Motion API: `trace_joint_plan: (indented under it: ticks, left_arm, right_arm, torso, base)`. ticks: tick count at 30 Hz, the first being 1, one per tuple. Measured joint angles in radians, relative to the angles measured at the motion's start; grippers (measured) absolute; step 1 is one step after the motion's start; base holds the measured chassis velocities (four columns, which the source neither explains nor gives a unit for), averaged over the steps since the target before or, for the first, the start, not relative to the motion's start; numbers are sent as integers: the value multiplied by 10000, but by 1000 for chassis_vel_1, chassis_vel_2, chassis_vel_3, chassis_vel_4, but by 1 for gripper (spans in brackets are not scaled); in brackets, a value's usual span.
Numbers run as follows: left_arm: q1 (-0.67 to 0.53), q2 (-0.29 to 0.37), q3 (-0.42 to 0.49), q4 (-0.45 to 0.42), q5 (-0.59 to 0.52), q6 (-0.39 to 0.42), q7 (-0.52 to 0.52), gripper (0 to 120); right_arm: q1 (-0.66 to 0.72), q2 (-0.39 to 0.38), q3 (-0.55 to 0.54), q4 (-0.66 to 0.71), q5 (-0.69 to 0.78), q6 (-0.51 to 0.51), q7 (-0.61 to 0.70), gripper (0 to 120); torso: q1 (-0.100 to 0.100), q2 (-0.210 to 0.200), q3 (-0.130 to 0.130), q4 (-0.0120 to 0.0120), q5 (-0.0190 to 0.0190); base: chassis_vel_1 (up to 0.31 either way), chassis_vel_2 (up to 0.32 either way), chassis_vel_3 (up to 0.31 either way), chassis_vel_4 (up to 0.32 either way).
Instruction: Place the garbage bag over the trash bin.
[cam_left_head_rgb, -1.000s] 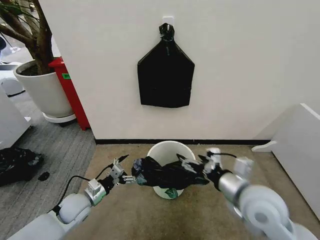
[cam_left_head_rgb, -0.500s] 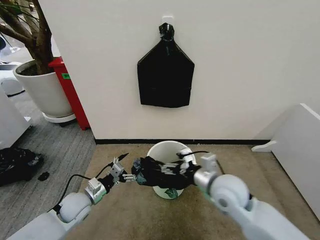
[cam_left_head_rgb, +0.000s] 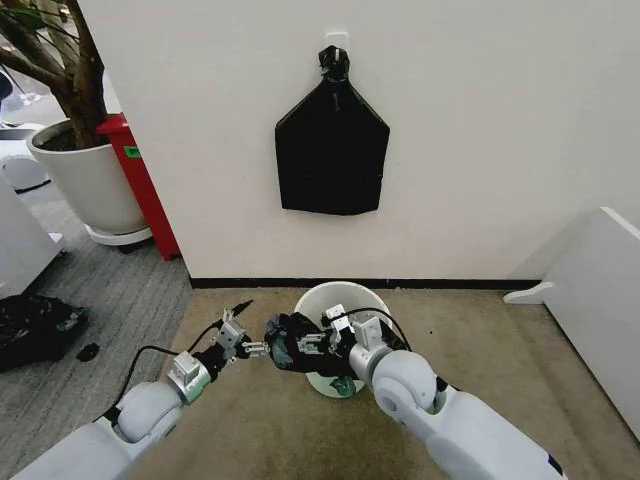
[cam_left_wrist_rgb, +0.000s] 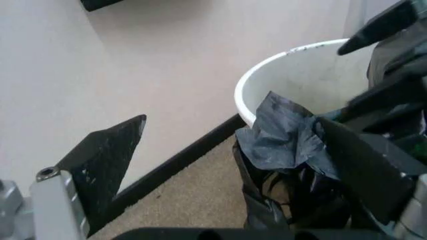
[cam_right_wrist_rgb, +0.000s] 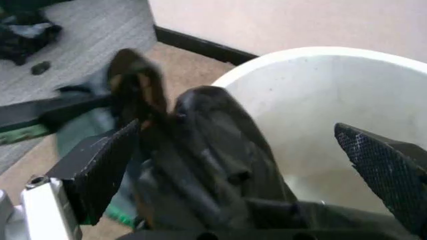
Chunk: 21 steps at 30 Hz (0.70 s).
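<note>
The trash bin (cam_left_head_rgb: 345, 293) is a round cream-white pail on the carpet by the wall. The garbage bag (cam_left_head_rgb: 290, 350) is bunched in a black, wrinkled clump on the bin's left rim, hanging partly outside it. My left gripper (cam_left_head_rgb: 252, 330) is open at the clump's left end, and in the left wrist view the bag (cam_left_wrist_rgb: 287, 142) lies between its spread fingers (cam_left_wrist_rgb: 100, 165). My right gripper (cam_left_head_rgb: 320, 342) reaches across the bin's mouth from the right and is open. Its wrist view shows the bag (cam_right_wrist_rgb: 213, 150) between its wide jaws, with the bin's rim (cam_right_wrist_rgb: 320, 54) behind.
A flat black bundle (cam_left_head_rgb: 331, 150) with a knot hangs on the wall above the bin. A large white plant pot (cam_left_head_rgb: 90, 185) and a red object (cam_left_head_rgb: 140, 180) stand at left, a lumpy dark bag (cam_left_head_rgb: 35, 325) lies on the grey floor, and white furniture (cam_left_head_rgb: 600, 290) sits at right.
My right gripper has swept left across the bin's mouth to the clump beside the left gripper. The bag has stayed about where it was. The left arm has barely moved.
</note>
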Motion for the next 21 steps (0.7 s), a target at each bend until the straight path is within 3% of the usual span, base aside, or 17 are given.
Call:
trace_joint_plan:
  ticks: [6,21]
  left_arm:
    - [100,30,-51,-2,182,-91,123,100]
    - [67,68,-122,-113,223,-158,208,100]
  right_arm:
    - [376,141,8,-339,534,-131,280,100]
    - [1353,119,-740,-1532,418,143,-815,100]
  torso:
    - [0,0,-1,2,0]
    - [0,0,0,1,0]
  base:
    - [0,0,0,0]
    - [0,0,0,0]
